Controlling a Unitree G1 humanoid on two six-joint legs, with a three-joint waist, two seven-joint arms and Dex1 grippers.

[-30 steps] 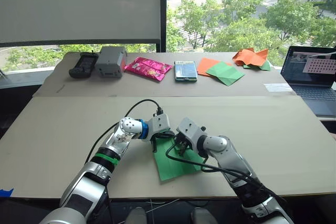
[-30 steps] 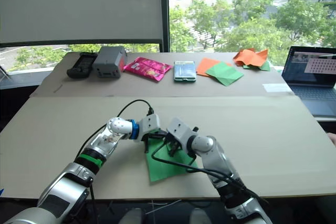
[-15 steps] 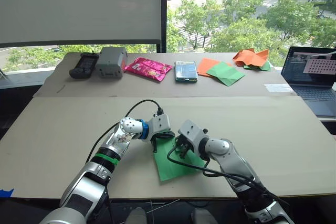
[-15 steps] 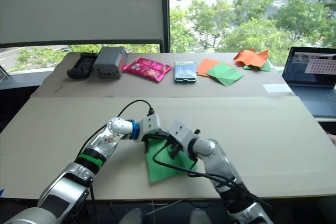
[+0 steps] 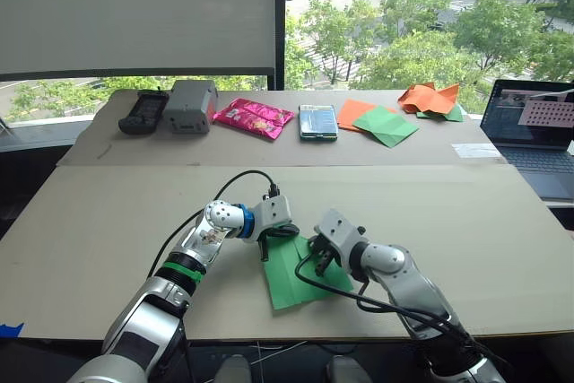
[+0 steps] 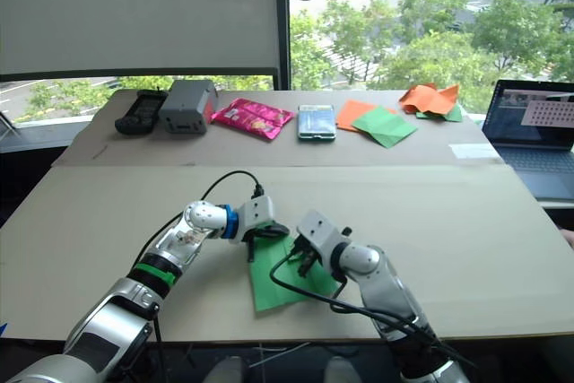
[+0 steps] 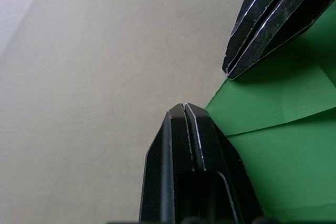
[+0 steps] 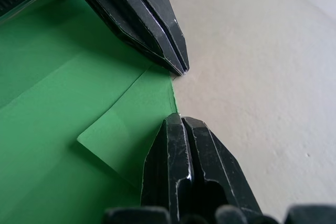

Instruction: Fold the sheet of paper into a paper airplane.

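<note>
Right gripper (image 5: 316, 260) shifted rightward over creased, flat sheet of paper (image 5: 300, 273).

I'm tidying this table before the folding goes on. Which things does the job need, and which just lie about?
Needed: the sheet of paper, left gripper, right gripper.

Lying about: remote control, grey box, pink snack packet, small plastic case, orange and green sheets, crumpled paper heap, laptop.

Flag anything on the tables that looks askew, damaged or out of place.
The sheet of paper lies skewed to the table edge, one small corner flap folded over. On the far table, a crumpled orange-and-green paper heap looks messy. Nothing looks spilled.
</note>
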